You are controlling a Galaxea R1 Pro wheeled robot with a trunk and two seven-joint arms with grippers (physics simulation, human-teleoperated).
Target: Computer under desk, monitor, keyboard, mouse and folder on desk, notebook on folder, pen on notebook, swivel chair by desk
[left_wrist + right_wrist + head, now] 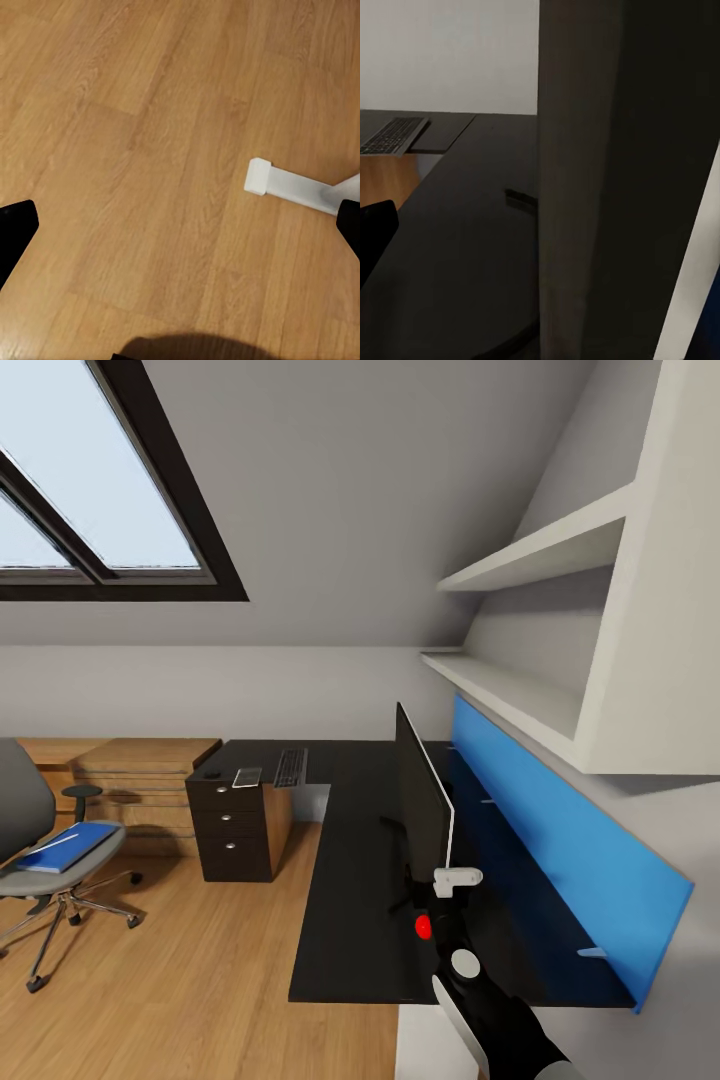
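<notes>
The desk (350, 880) carries the monitor (420, 800), which stands edge-on along the wing beside the blue back panel (560, 840). The right gripper (452, 882) sits at the screen's near lower corner, by the red dot. The step in hand looks like setting or squaring the monitor on the desk, so it pays to move slowly, keep the stand flat on the top and avoid tipping the tall thin panel toward the blue panel.

From the right wrist, the monitor's edge (607, 180) rises directly ahead of the fingers and very close. One dark fingertip (373, 232) shows to one side, clear of the panel. I cannot tell whether the fingers pinch the screen or merely stand beside it.

Farther beyond the fingers, at the desk's far end, lies the keyboard (290, 766), well apart from the monitor. The swivel chair (50, 860) stands off across the floor with the folder (70, 847) on its seat.

The left gripper (180, 225) hangs over bare wooden floor (150, 112), fingers wide apart and holding nothing, near the white desk foot (289, 186).
</notes>
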